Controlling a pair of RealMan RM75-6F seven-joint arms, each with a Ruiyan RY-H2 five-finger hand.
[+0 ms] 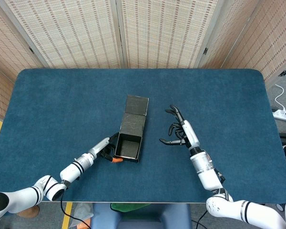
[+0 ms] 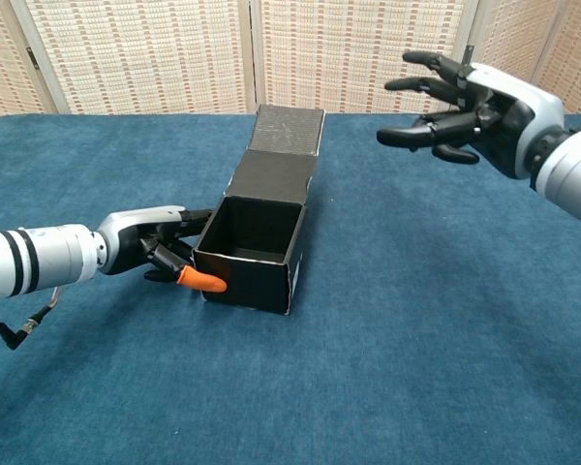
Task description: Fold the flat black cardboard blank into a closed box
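The black cardboard box point(image 2: 257, 247) stands open-topped near the middle of the blue felt-covered counter point(image 1: 219, 105), its long axis running away from the robot, with the hinged black lid flap point(image 2: 286, 145) laid back flat on the far side. The left hand point(image 2: 155, 254) is the nearer one: its fingers point(image 2: 196, 279), one orange-tipped, press against the box's near-left corner without clasping it. The right hand point(image 2: 465, 102) hovers raised and well apart to the right of the lid flap, fingers spread and empty. No writing or brand is legible anywhere.
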